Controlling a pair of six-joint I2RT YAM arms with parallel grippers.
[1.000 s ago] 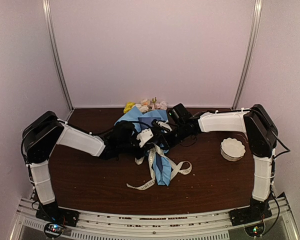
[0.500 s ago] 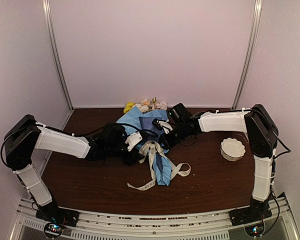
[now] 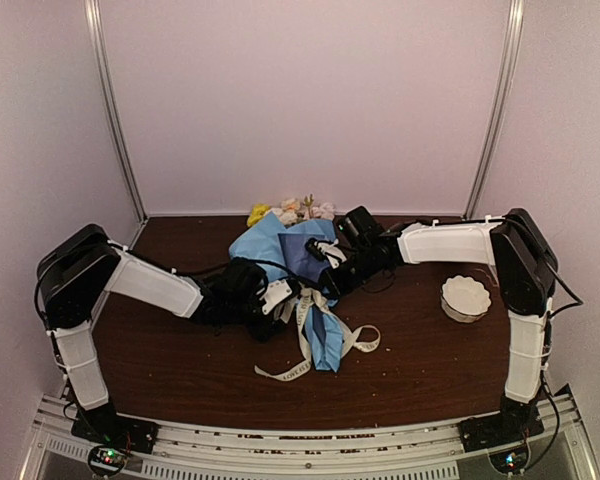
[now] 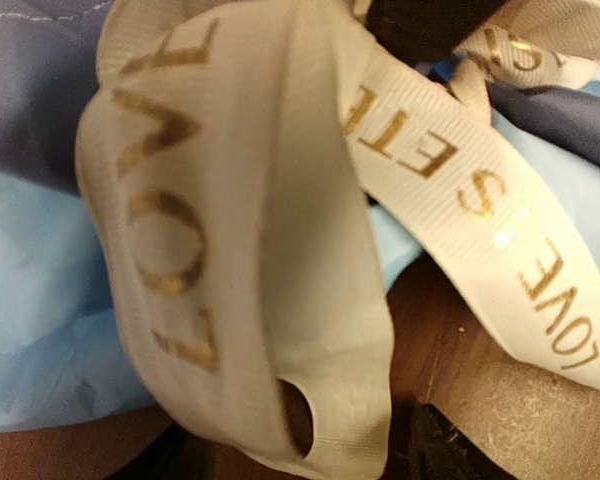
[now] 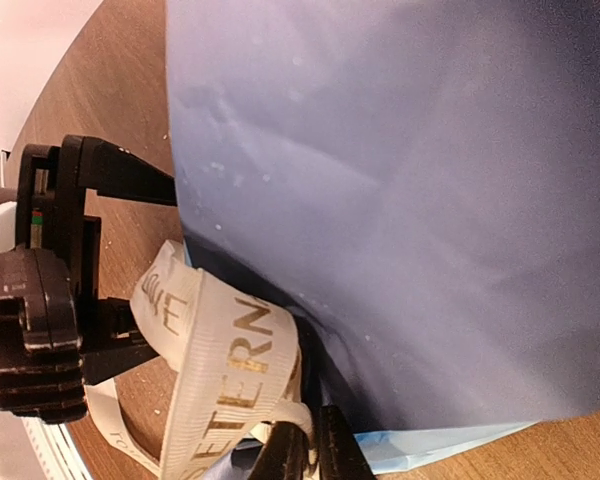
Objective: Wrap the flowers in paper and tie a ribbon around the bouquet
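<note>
ribbon cream, gold lettering | left jaws released | right jaws pinching ribbon

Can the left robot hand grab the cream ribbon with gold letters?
Probably yes: the open left gripper sits right at a loop of the cream gold-lettered ribbon, with nothing between them.
</note>
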